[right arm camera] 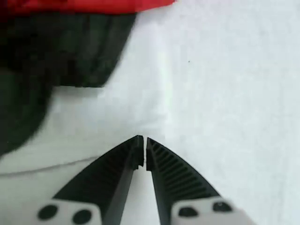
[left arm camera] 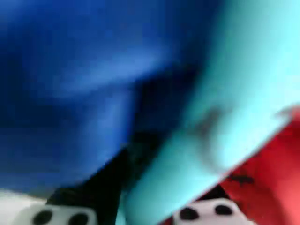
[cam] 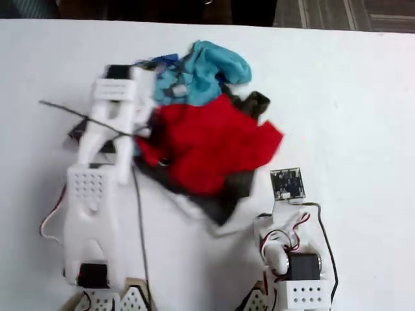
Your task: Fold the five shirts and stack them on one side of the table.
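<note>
Right gripper point(right arm camera: 144, 140): I am seeing it pinched almost closed, gripping nothing, hovering over the table point(cam: 363, 97) beside the black shirt point(right arm camera: 56, 51). Left gripper point(cam: 162, 92): pressing into the blue shirt point(left arm camera: 70, 70) and cyan shirt point(cam: 207, 68); its grip I cannot tell. Red shirt point(cam: 207, 146): lying atop the mid-table pile.

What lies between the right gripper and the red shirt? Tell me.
In the right wrist view, the right gripper, shut, faces a white stretch, table or cloth, then the black shirt, with the red shirt beyond it.
</note>
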